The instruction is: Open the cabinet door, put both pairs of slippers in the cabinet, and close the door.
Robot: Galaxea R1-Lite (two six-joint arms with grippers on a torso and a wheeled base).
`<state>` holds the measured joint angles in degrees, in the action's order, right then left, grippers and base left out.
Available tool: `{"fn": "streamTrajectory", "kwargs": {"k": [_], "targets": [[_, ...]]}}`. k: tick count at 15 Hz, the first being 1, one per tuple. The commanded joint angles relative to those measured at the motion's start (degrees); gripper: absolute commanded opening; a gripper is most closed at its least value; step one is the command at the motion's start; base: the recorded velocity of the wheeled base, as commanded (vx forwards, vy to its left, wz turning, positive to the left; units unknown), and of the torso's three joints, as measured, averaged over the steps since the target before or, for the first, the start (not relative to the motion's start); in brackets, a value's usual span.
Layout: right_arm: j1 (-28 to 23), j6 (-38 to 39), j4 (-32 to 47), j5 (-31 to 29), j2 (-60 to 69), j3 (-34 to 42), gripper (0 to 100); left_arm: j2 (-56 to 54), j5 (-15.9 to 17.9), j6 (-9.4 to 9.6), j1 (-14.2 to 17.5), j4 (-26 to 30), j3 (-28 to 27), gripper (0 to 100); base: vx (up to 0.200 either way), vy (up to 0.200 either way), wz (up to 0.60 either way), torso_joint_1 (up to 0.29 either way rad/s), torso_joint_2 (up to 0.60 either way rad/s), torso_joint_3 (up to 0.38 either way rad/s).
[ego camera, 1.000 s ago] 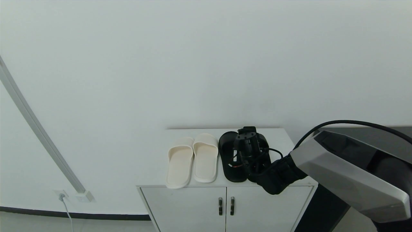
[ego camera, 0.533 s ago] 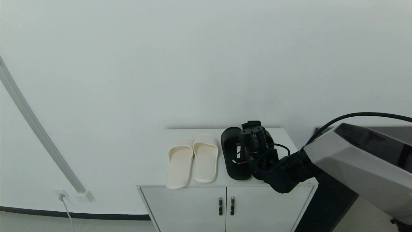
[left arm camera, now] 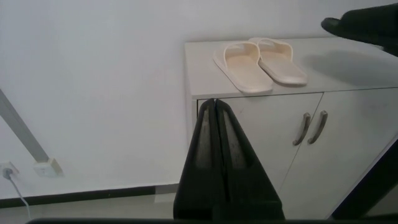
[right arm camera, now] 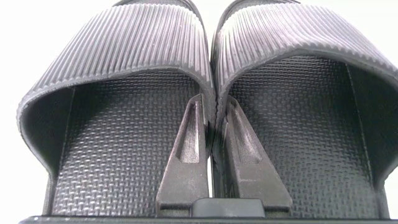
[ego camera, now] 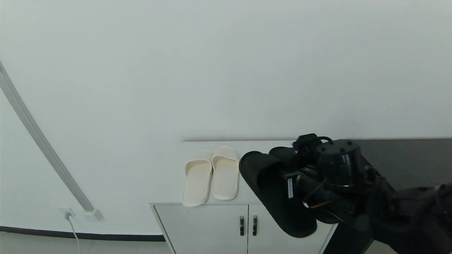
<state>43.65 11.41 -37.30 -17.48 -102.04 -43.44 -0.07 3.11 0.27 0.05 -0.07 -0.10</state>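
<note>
My right gripper (ego camera: pixel 300 176) is shut on the pair of black slippers (ego camera: pixel 275 190), which hangs tilted in the air in front of the cabinet's right side. In the right wrist view its fingers (right arm camera: pixel 186 155) pinch the two inner straps of the black slippers (right arm camera: pixel 124 124) together. The cream slippers (ego camera: pixel 210 176) lie side by side on the white cabinet's top (ego camera: pixel 169 194). Both cabinet doors (ego camera: pixel 208 227) are closed, with two dark handles (ego camera: pixel 242 225) at the middle. My left gripper (left arm camera: pixel 216 124) is shut and empty, low and left of the cabinet, where the cream slippers (left arm camera: pixel 258 62) and the doors (left arm camera: pixel 261 149) are seen.
A white wall stands behind the cabinet. A grey conduit (ego camera: pixel 39 141) runs slantwise down the wall to a socket with a plugged cable (ego camera: pixel 69 215) at lower left. A dark surface (ego camera: pixel 406 155) lies to the right of the cabinet.
My right gripper has lifted the black slippers off the cabinet top and drawn them back toward me and to the right. The cream slippers and doors are unchanged.
</note>
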Motion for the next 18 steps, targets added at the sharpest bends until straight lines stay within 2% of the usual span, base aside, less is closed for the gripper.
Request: {"fn": "streamTrajectory", "kwargs": {"k": [1, 3, 8, 12, 18], "targets": [[1.26, -2.36, -0.05, 9.57, 12.39, 9.86, 0, 0.07, -0.03, -0.09, 0.04, -0.01, 0.01, 0, 0.0, 0.0, 0.0, 0.0, 0.0, 0.0], [1.26, -4.82, 0.21, 16.08, 16.78, 13.55, 0, 0.07, 0.06, -0.09, 0.04, -0.01, 0.01, 0, 0.0, 0.0, 0.0, 0.0, 0.0, 0.0], [2.58, -5.08, 0.04, 17.66, 16.34, 15.22, 0, 0.07, 0.14, -0.09, 0.04, -0.01, 0.01, 0, 0.0, 0.0, 0.0, 0.0, 0.0, 0.0], [2.58, -5.08, -0.05, 17.74, 16.25, 15.57, 0, 0.07, 0.06, -0.09, 0.04, -0.01, 0.01, 0, -0.2, 0.0, 0.0, 0.01, 0.01, -0.001], [2.84, -5.17, -0.05, 18.54, 16.43, 15.93, 0, 0.07, 0.06, -0.09, 0.04, -0.01, 0.01, 0, 0.0, 0.0, 0.0, 0.0, 0.0, 0.0]]}}
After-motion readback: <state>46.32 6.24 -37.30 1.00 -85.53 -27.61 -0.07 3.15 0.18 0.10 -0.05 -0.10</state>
